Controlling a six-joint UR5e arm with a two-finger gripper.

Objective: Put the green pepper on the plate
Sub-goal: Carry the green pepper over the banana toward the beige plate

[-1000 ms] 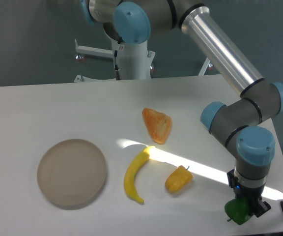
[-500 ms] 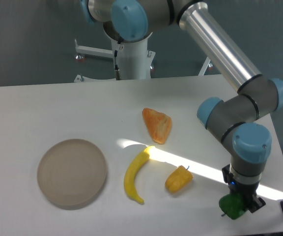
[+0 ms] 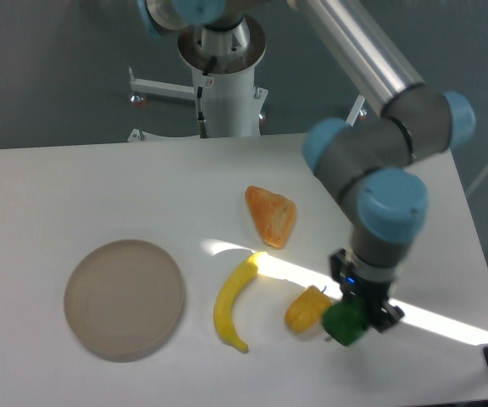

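The green pepper point(image 3: 343, 323) hangs in the air just right of the small yellow-orange pepper point(image 3: 307, 310), held between the fingers of my gripper point(image 3: 356, 317), which is shut on it. The round beige plate point(image 3: 124, 297) lies on the white table at the left, a long way from the gripper, with nothing on it. The fingers are mostly hidden by the wrist and the pepper.
A yellow banana point(image 3: 234, 301) lies between the plate and the small pepper. A larger orange-brown, bread-like piece rests at the table's middle. The arm's base point(image 3: 224, 89) stands behind the table's far edge. A strip of bright light crosses the table.
The gripper has carried the green pepper up and to the left, from the table's front right corner to beside the small yellow-orange pepper. Nothing else moved.
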